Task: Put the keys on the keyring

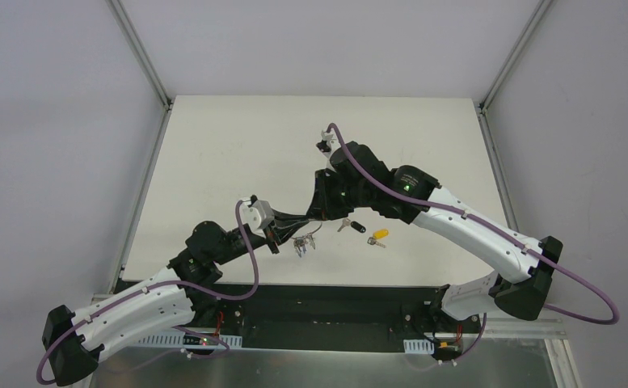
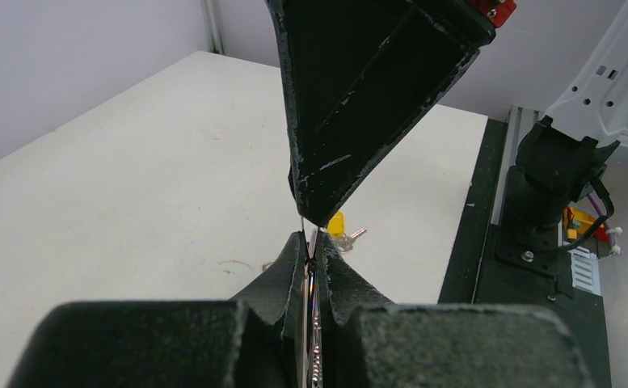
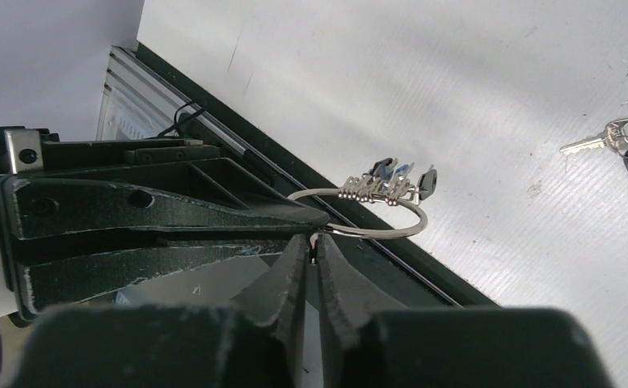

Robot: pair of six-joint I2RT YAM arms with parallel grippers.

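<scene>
White tabletop fills the top view; at its centre the left gripper and right gripper both seem pinched shut on the keyring. Black-headed key and yellow-headed key lie loose just right of it. Opposed pulls could twist it free.

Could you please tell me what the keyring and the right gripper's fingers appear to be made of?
The keyring looks like thin polished metal wire, probably steel: silver, with bright reflections. The right gripper's fingers look like matte black plastic, possibly printed: grainy surface, edges scuffed pale.
</scene>
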